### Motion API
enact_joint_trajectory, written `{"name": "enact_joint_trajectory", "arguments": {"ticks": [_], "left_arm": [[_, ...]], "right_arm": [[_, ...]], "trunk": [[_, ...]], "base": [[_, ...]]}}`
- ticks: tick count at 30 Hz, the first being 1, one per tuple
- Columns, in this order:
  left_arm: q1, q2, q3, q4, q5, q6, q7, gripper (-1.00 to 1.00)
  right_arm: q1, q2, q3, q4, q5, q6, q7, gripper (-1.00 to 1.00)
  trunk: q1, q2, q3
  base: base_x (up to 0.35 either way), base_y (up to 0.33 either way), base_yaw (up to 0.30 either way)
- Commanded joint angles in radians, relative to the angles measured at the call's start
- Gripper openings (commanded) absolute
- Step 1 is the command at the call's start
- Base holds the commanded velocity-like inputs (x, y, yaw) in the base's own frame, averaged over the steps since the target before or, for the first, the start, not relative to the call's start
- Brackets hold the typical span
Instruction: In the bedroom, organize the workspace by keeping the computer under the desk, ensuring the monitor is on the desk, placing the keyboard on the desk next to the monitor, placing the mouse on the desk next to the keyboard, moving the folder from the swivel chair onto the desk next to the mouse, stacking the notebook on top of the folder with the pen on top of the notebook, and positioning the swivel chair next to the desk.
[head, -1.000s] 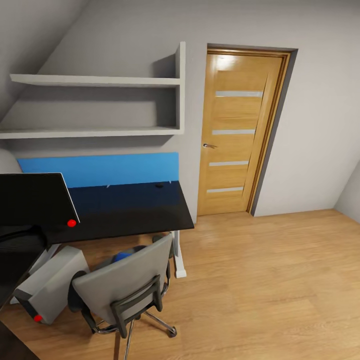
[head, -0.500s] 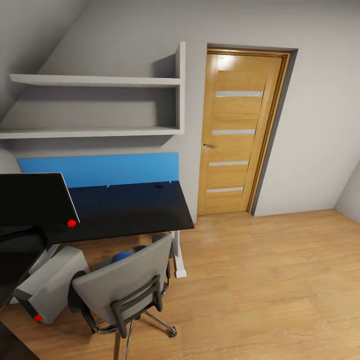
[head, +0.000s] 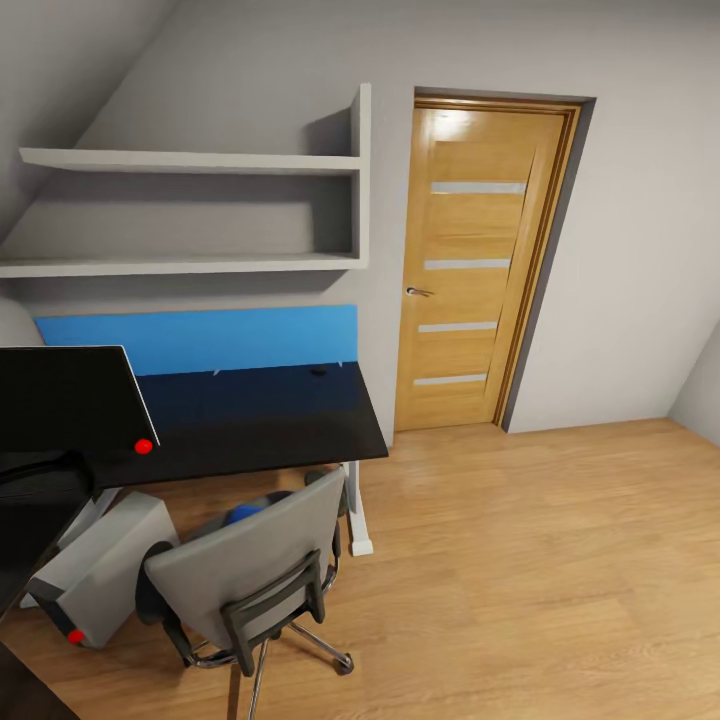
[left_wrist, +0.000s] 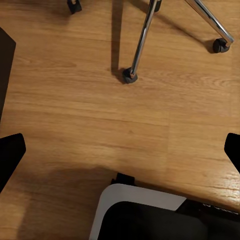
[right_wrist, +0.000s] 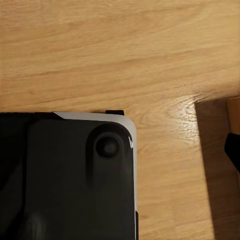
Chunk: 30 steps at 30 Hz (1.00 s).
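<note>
The black-topped desk (head: 260, 420) with its blue back panel stands against the wall. On its left part is the black monitor (head: 60, 400). The grey computer (head: 100, 570) leans on the floor under the desk. The grey swivel chair (head: 250, 570) stands in front, back towards me, and a bit of the blue folder (head: 243, 513) shows on its seat. A small dark mouse (head: 318, 371) lies by the back panel. Keyboard, notebook and pen are out of view. My left gripper (left_wrist: 120, 152) hangs open over the floor near the chair's chrome legs (left_wrist: 142, 40). My right gripper (right_wrist: 120, 150) is open above my base.
A closed wooden door (head: 480, 260) is to the right of the desk, and two grey wall shelves (head: 190, 160) hang above it. Wood floor (head: 540, 580) stretches wide to the right. A sloped ceiling comes down at the left.
</note>
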Motion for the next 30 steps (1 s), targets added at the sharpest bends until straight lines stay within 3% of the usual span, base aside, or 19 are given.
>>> {"name": "enact_joint_trajectory", "arguments": {"ticks": [1, 23, 30], "left_arm": [[0.0, 0.0, -0.004, -0.001, 0.01, -0.001, 0.001, 1.0], [0.0, -0.001, -0.004, -0.001, 0.01, -0.024, -0.001, 1.0], [0.0, -0.005, -0.006, -0.001, 0.008, -0.032, -0.001, 1.0]], "right_arm": [[0.0, 0.0, 0.0, 0.0, 0.001, -0.003, -0.002, 1.0], [0.0, 0.0, 0.0, 0.0, 0.001, -0.003, -0.002, 1.0], [0.0, 0.0, 0.0, 0.0, 0.001, -0.003, -0.002, 1.0]], "trunk": [[0.0, -0.001, -0.001], [0.0, -0.001, -0.001], [0.0, -0.001, -0.001]], "base": [[0.0, 0.0, 0.0], [0.0, -0.001, 0.0], [0.136, -0.122, 0.0]]}}
